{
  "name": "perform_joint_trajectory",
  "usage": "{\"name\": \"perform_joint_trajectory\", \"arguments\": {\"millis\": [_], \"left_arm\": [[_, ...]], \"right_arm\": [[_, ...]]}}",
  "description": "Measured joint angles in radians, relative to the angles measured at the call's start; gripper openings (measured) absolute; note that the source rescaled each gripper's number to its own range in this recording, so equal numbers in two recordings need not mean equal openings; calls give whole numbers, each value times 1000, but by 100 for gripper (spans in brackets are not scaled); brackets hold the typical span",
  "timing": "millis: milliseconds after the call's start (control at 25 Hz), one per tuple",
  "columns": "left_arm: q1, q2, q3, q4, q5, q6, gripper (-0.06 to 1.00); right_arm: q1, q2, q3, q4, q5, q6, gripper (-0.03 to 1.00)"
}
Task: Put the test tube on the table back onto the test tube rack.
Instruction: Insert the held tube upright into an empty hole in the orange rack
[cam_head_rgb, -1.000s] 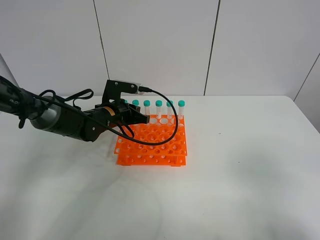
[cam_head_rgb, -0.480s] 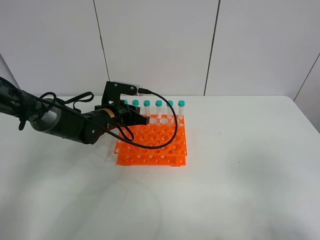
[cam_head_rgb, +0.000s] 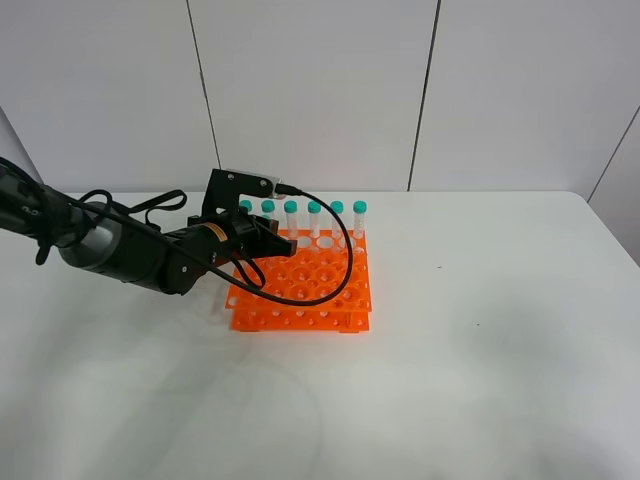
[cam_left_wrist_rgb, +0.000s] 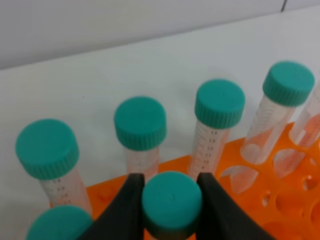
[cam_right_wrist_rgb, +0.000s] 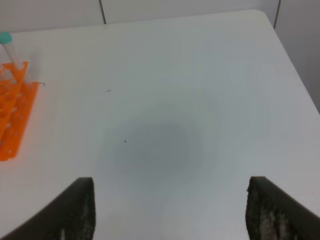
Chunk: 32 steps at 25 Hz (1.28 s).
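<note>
My left gripper hovers over the back left part of the orange test tube rack. In the left wrist view it is shut on the teal cap of an upright test tube, just in front of the back row of tubes. The held tube's body is hidden, so I cannot tell if it sits in a hole. The back row holds several identical tubes. My right gripper is open and empty above the white table.
Another teal cap stands right beside the held tube. The rack's edge and one tube show at the side of the right wrist view. The white table spreads around the rack; a panelled wall stands behind.
My left arm has shifted slightly left and lower over the rack. The rack and its tubes have moved a little to the left with it.
</note>
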Motion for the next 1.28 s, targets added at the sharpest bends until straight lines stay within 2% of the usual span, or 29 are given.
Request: {"name": "perform_joint_trajectory", "arguments": {"millis": [680,1000,1280], "left_arm": [[0,0,3,-1,-16,1,1],[1,9,10,78,11,-20,9],[4,5,10,87,11,-60,9]], "right_arm": [[0,0,0,0,0,0,84],[0,0,0,0,0,0,84],[0,0,0,0,0,0,84]]}}
